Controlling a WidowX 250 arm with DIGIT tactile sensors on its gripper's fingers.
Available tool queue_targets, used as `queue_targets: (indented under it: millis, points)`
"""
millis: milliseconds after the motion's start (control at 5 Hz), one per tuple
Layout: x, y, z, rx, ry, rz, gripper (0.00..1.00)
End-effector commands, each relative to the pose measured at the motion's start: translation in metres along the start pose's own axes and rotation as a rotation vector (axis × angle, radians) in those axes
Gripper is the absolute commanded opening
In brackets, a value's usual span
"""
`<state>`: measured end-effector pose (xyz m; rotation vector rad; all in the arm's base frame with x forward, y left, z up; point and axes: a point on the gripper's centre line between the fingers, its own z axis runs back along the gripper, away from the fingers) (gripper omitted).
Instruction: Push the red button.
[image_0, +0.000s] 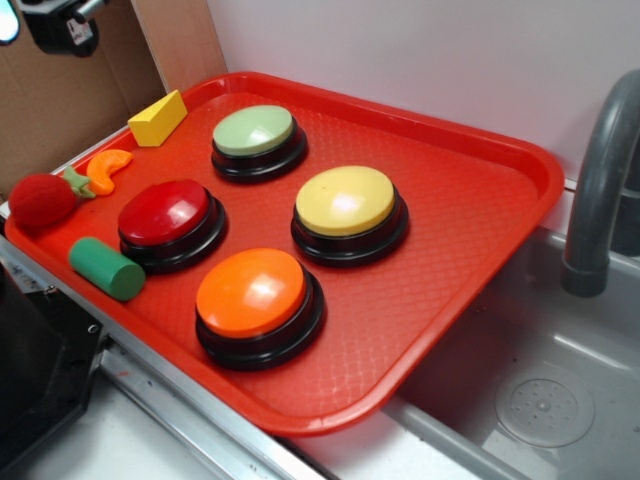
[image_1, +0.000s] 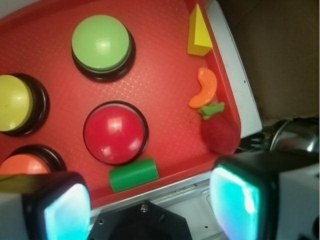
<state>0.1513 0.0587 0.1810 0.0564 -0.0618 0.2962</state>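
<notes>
**Gripper high over the tray's near-left edge, red button not yet touched**

My gripper hangs well above the scene with its two fingers spread wide apart and nothing between them. In the wrist view the gap between the pads frames the tray's edge and the metal rail below it, so I judge I am parked above and short of the target rather than over it. In the exterior view only a dark part of my arm shows at the top left corner, clear of everything.

The red button sits on the left half of the red tray, a glossy dark-red dome on a black base. It looks unpressed. In the wrist view it lies just ahead of the gap between my fingers.

Nearest neighbours: a green cylinder lies just beside the button's base on the near side, between me and the target. The orange button stands close by. The fuzzy red strawberry toy and an orange slice are near the tray's left rim. The yellow button, green button and yellow wedge are farther off.

Judgement: a descent from straight above should clear the cylinder; with fingers this wide, one could clip it or the orange cap.
</notes>
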Motion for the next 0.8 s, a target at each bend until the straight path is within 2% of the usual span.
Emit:
queue_targets:
  millis: [0,600]
  points:
    - [0.0070,0.0032,0.0128,0.002,-0.046,0.013,1.00]
    - [0.0038,0.0049,0.0187,-0.007,-0.079,-0.003,1.00]
